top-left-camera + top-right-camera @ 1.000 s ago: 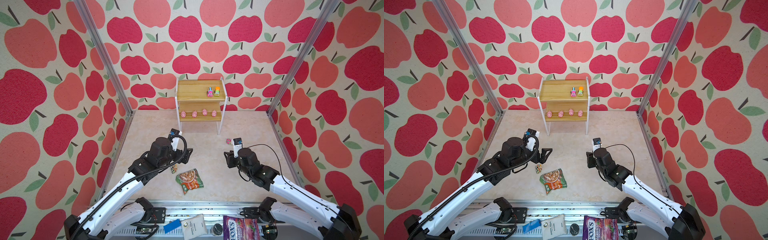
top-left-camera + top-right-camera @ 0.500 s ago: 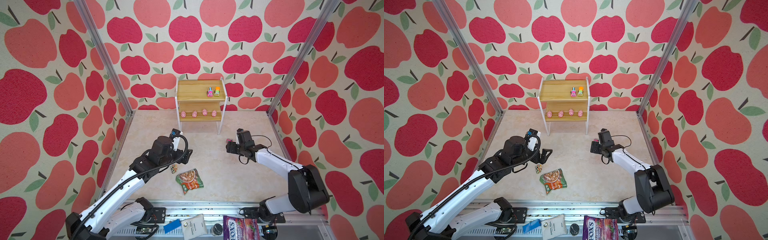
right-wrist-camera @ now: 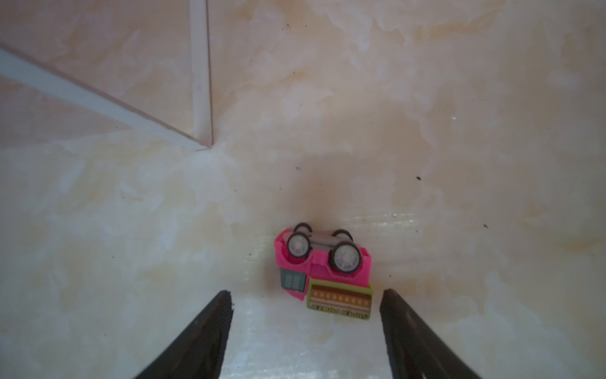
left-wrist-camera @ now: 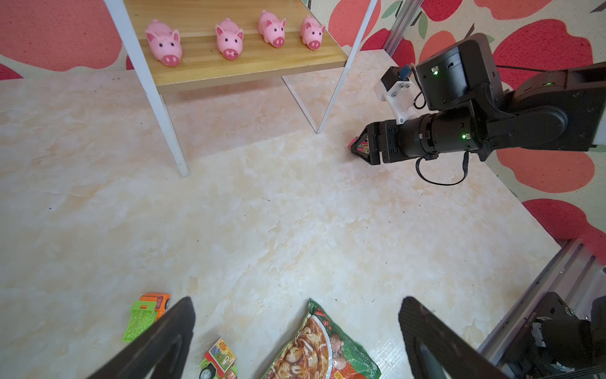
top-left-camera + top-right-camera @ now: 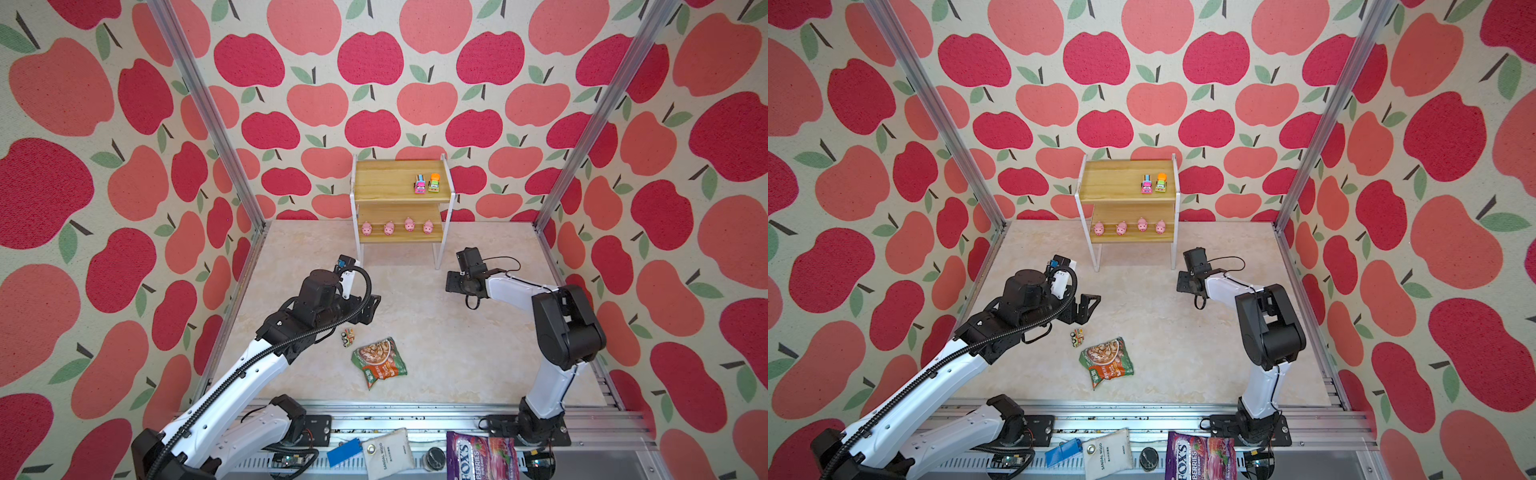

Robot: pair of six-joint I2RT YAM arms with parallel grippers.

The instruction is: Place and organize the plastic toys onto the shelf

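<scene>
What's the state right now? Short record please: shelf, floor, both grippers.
shelf top: two trucks
shelf bottom: four pigs
floor: pink truck on its side; green truck; another truck beside the snack packet
left gripper: open, empty
right gripper: open, pink truck just ahead, not gripped

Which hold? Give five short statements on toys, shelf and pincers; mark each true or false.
1. Four pigs stand on the shelf's lower board. True.
2. Three trucks sit on its top board. False: two.
3. The right pincer grips the pink truck. False: its jaws are open; the truck lies tipped on the floor.
4. The left pincer is open and empty. True.
5. The snack packet lies on the shelf. False: on the floor.
</scene>
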